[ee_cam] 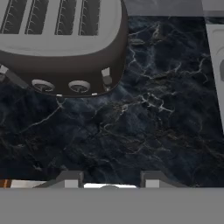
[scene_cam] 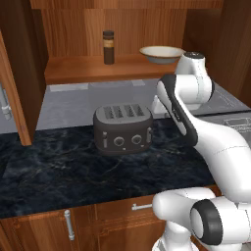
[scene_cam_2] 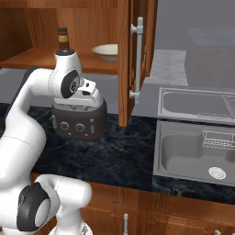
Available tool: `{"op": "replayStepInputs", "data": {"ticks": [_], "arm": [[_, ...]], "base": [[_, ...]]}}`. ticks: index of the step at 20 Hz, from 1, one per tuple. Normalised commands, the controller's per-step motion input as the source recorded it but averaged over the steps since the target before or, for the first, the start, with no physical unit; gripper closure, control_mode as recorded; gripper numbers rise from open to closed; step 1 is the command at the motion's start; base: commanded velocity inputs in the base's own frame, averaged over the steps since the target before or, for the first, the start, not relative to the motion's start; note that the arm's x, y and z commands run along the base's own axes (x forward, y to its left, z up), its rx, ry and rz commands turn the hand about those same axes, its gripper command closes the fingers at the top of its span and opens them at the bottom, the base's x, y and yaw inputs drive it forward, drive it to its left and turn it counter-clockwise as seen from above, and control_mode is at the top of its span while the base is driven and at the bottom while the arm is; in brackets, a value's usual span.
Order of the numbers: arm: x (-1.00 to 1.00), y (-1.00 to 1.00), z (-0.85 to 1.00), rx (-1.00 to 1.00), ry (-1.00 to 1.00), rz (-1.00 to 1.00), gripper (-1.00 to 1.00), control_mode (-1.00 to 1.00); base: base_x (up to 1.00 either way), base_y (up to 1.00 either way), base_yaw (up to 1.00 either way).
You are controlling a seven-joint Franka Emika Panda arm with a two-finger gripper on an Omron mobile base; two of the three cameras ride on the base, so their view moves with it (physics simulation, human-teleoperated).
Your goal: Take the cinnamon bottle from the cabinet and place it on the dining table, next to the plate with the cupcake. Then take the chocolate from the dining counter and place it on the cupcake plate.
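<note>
Above the black marbled counter [ee_cam: 144, 122], two-finger gripper [ee_cam: 109, 178] empty, fingers apart, dark four-slot toaster [ee_cam: 61, 43] at 11 o'clock.

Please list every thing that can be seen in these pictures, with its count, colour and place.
bottle: one, brown with a tan band, upright on the cabinet shelf
bowl: one, cream, on the shelf right of the bottle
cabinet: one, reddish-brown wood, door open
toaster: one, dark grey, four slots, on the counter
counter: one, black marbled
sink: one, grey steel, set in the counter right of the toaster
arm: one, white with dark joints, bent over the counter
fingers: two, dark, above bare counter near the toaster, holding nothing
</note>
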Motion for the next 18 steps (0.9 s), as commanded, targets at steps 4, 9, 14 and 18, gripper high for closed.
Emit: {"op": "replayStepInputs", "data": {"ticks": [4, 9, 14, 18], "arm": [[0.11, 0.06, -0.04, -0.06, 0.01, -0.03, -1.00, -1.00], [0.03, -0.02, 0.04, 0.00, 0.04, 0.02, -1.00, -1.00], [0.17, 0.27, 0.81, -0.05, -0.40, 0.06, -1.00, -1.00], [0.15, 0.39, 0.92, -0.02, -0.46, 0.03, -1.00, -1.00]], "base": [[0.00, 0.00, 0.00], [0.00, 0.00, 0.00], [0.00, 0.00, 0.00], [0.00, 0.00, 0.00]]}}
